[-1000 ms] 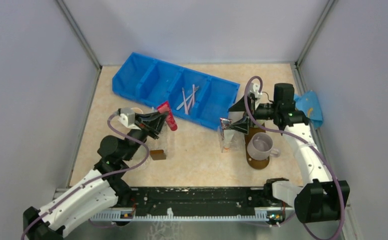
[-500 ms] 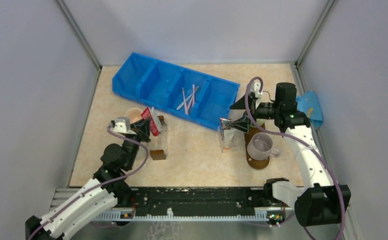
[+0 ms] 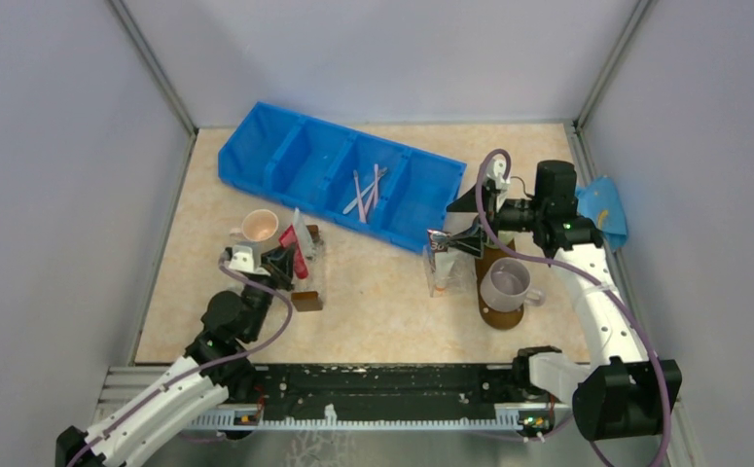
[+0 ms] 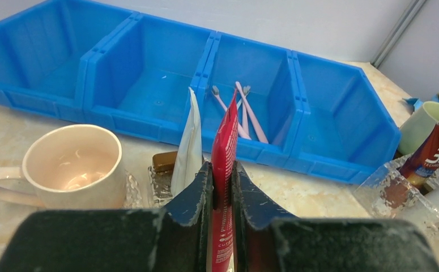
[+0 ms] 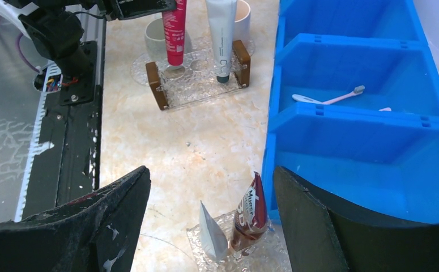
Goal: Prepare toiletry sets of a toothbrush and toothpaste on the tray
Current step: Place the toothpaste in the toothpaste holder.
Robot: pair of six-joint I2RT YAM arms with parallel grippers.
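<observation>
Left arm: my left end effector [image 4: 222,167] is pinching the red toothpaste tube [image 4: 226,130], and the tube is standing straight up.
Red tube's place: its bottom end is sitting at a hole in the clear holder [image 5: 197,85] with brown ends, right beside the white tube [image 5: 221,34] that is standing there.
Right arm: my right end effector [image 5: 211,175] is keeping its fingers spread wide apart and is holding nothing.
Under the right arm: a second clear holder [image 5: 228,243] is sitting on the table [image 3: 382,292], with a dark tube [image 5: 251,212] and a small white tube [image 5: 208,232] leaning in it.
Tray: the tray [image 3: 497,319] is lying on the table just right of that second holder, and a grey mug [image 3: 505,282] is standing on it.
Toothbrushes: the toothbrushes [image 4: 245,110] are lying in the third box from the left of the blue bin [image 4: 149,73].
Pale mug: the pale mug [image 4: 72,167] is standing just beside the first holder.
</observation>
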